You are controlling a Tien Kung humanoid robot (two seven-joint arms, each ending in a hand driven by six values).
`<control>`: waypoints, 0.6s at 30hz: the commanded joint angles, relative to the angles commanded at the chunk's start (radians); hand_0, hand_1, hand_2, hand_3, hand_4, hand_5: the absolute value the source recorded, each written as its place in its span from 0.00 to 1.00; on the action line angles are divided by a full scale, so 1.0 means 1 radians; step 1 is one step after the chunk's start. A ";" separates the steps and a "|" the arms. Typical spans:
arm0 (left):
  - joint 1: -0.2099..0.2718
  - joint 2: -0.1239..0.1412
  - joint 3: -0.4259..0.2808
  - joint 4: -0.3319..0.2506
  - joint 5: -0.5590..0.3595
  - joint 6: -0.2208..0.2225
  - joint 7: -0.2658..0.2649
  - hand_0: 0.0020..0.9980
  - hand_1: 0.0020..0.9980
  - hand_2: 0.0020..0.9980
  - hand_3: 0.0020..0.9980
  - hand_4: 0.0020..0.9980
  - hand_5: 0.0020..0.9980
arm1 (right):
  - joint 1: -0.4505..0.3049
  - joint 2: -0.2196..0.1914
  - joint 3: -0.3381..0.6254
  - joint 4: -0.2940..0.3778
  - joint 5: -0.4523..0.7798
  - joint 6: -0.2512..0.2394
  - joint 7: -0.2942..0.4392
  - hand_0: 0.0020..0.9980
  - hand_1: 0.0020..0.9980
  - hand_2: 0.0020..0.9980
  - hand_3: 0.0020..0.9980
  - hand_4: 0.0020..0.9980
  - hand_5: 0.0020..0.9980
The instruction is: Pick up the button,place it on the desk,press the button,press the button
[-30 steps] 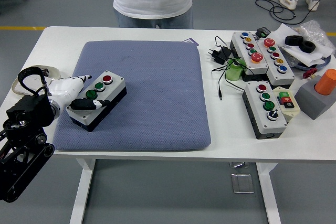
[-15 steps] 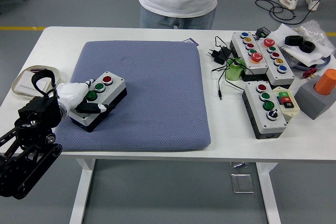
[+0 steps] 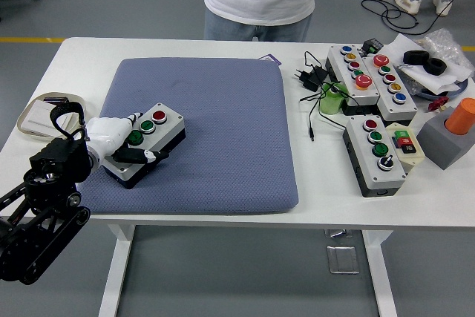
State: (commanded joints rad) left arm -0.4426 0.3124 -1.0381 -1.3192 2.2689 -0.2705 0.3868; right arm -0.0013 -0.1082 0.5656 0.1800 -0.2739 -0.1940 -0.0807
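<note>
While the left hand (image 3: 119,142) grips the grey three-button control box (image 3: 146,142), the step in hand looks like the pick-up or set-down. Head view: box sits on the blue-grey pad (image 3: 223,116), toward the pad's left edge, near the front-left of the tabletop (image 3: 312,209). White fingers close around the box's left end, a dark fingertip hooked over its near side. Advice: keep the box level, avoid pressing buttons early. Black forearm enters from the lower-left corner. Right arm unseen.

White table (image 3: 185,213), blue mat (image 3: 223,124)
</note>
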 joint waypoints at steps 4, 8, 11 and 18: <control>-0.009 0.008 0.015 0.000 0.000 0.026 -0.058 0.33 0.38 0.33 0.53 0.69 0.19 | 0.001 -0.001 0.002 0.000 -0.001 -0.001 0.000 0.71 0.66 0.70 0.61 0.32 0.10; -0.027 0.017 0.039 0.012 0.000 0.090 -0.146 0.33 0.38 0.33 0.53 0.69 0.19 | 0.002 -0.001 0.005 0.000 -0.005 -0.003 0.000 0.71 0.66 0.70 0.61 0.32 0.10; -0.044 0.024 0.056 0.022 -0.014 0.140 -0.214 0.34 0.36 0.31 0.44 0.70 0.09 | 0.004 -0.001 0.005 0.000 -0.002 -0.003 0.000 0.71 0.66 0.70 0.61 0.32 0.10; -0.065 0.033 0.071 0.049 -0.009 0.177 -0.322 0.33 0.35 0.30 0.42 0.71 0.09 | 0.008 -0.001 0.016 0.000 -0.020 -0.005 -0.004 0.71 0.66 0.70 0.60 0.32 0.10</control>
State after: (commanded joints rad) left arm -0.5078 0.3452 -0.9675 -1.2699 2.2595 -0.0930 0.0644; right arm 0.0065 -0.1093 0.5815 0.1800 -0.2937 -0.1991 -0.0851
